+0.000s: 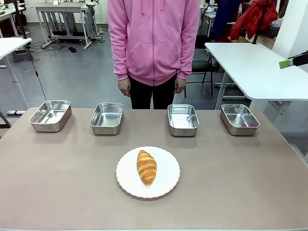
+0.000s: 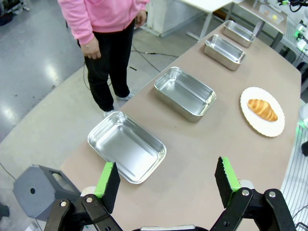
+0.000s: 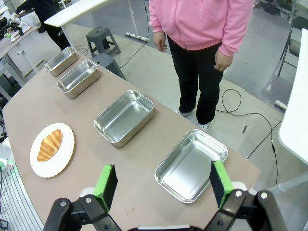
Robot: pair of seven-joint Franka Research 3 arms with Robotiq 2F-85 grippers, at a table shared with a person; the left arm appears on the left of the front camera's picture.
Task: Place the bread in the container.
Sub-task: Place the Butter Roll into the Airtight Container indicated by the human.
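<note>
The bread (image 1: 147, 166) is a golden-brown croissant lying on a round white plate (image 1: 166, 186) at the middle of the table, toward the near side. Several look-alike steel trays stand empty in a row along the far side (image 1: 50, 115) (image 1: 107, 118) (image 1: 183, 119) (image 1: 239, 119); I cannot tell which one is the container. My left gripper (image 2: 166, 166) hovers open, high over the table's left end, above the end tray (image 2: 126, 146). My right gripper (image 3: 162, 167) hovers open over the right end, above that end's tray (image 3: 191, 164). Its green fingertip (image 1: 286, 63) shows at the front view's right edge.
A person in a pink hoodie (image 1: 153, 38) stands at the far side of the table, both hands hanging down. A white table (image 1: 255, 67) stands behind on the right. The brown tabletop (image 1: 57, 178) is bare around the plate.
</note>
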